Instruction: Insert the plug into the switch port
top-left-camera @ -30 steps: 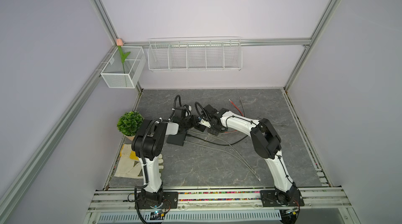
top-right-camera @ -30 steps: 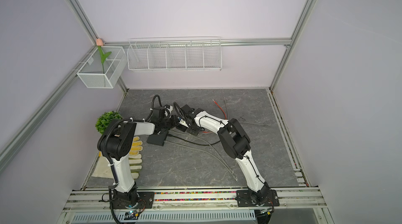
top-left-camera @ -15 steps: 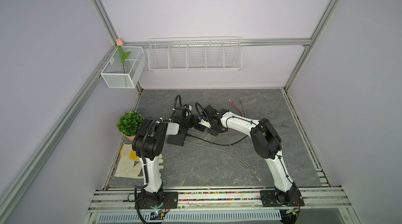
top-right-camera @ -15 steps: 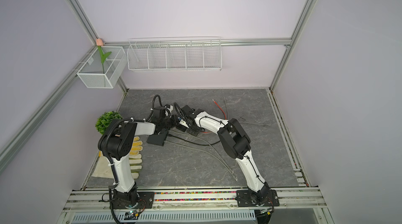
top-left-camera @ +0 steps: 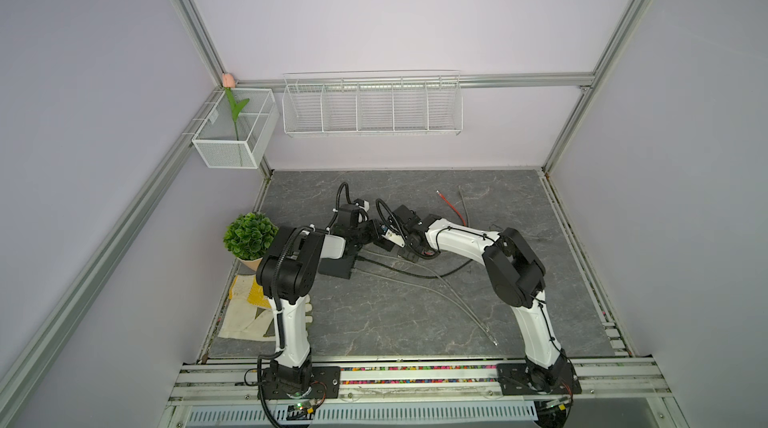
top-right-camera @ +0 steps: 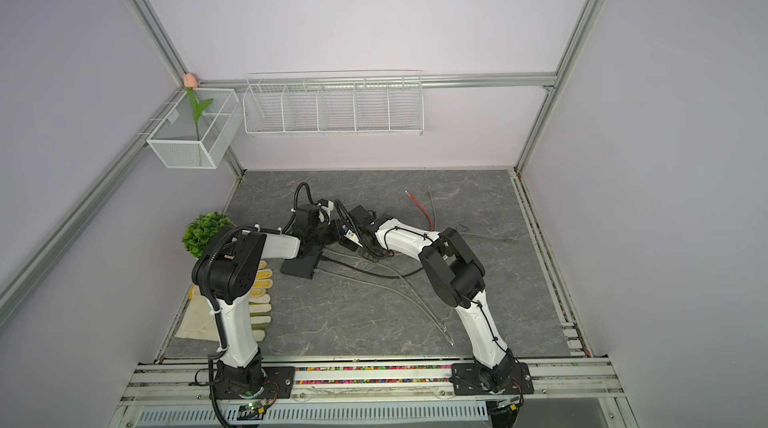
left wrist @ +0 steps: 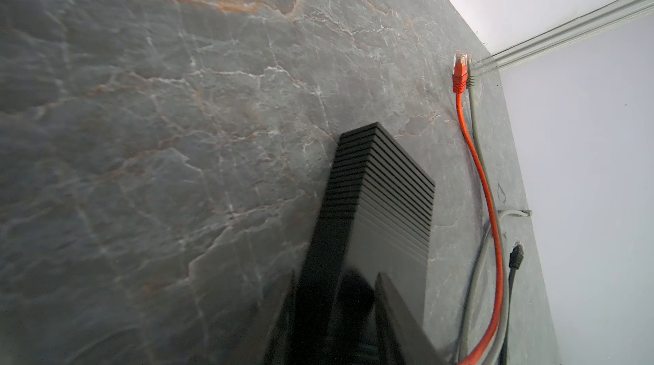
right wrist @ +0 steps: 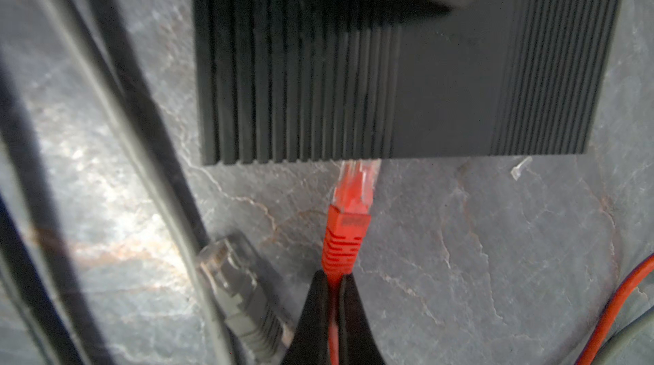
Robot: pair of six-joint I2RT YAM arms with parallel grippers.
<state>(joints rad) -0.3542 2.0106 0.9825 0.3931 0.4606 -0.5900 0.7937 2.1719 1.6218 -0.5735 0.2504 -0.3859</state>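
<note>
left gripper: partly closed, clamped across the black switch
switch: lay on the worktop
red plug: clear tip met the switch edge; couldn't tell if seated
right gripper: pinched tight on the red plug's boot end
grey plug: lay loose just beside

Low and close together, left hand clamped, right hand pinched closed
</note>
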